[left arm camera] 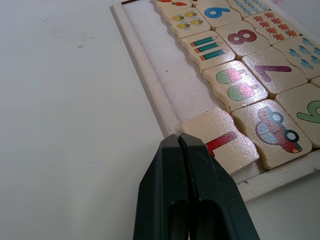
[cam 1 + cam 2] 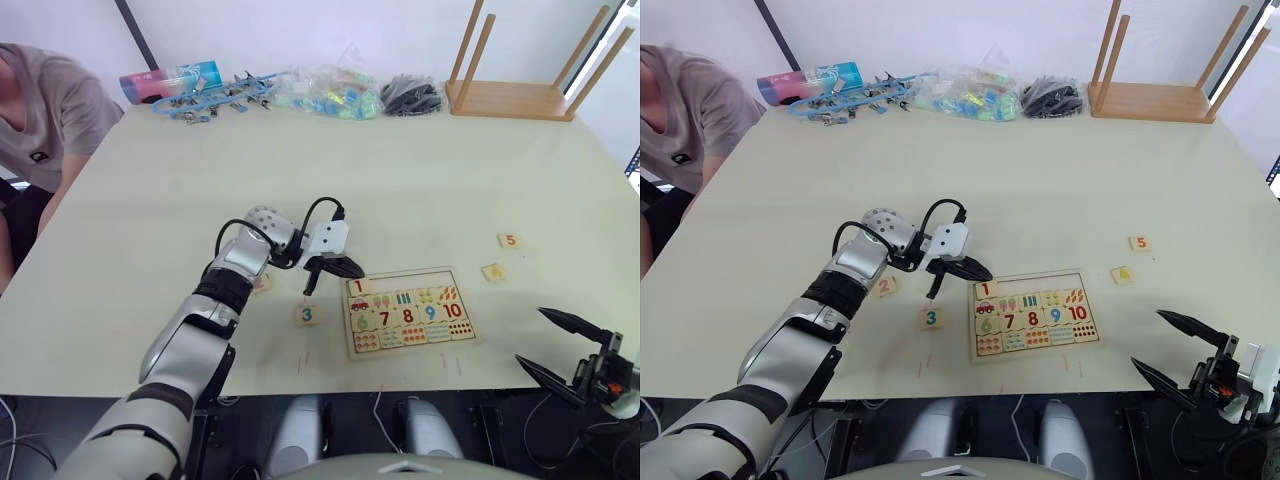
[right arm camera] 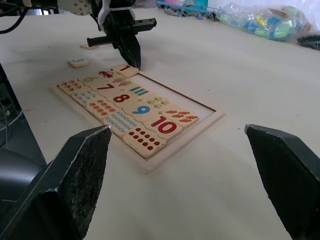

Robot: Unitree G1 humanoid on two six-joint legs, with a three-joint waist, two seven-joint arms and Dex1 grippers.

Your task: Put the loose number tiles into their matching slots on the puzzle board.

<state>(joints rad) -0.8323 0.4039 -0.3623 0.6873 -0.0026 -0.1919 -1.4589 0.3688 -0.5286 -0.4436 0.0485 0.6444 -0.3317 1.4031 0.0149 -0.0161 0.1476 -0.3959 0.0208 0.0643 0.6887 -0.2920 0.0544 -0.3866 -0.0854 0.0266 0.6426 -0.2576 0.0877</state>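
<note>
The puzzle board [image 2: 412,279] lies near the table's front edge, with 6 to 10 and the picture squares in place. The 1 tile [image 1: 225,142] rests in the corner slot above the car picture, and the other top-row slots [image 1: 167,65] are bare. My left gripper [image 2: 335,270] is shut, and its tips [image 1: 179,142] touch the 1 tile's edge. The loose 3 tile [image 2: 307,315] lies left of the board, with the 2 tile [image 2: 885,286] by my left forearm. The 4 tile [image 2: 492,272] and the 5 tile [image 2: 509,240] lie to the right. My right gripper [image 2: 529,335] hangs open off the front right.
An upturned wooden stool [image 2: 510,95] stands at the back right. Bags of plastic parts [image 2: 330,92], black pieces [image 2: 412,95] and blue clips [image 2: 215,98] line the back edge. A person [image 2: 40,110] sits at the table's left.
</note>
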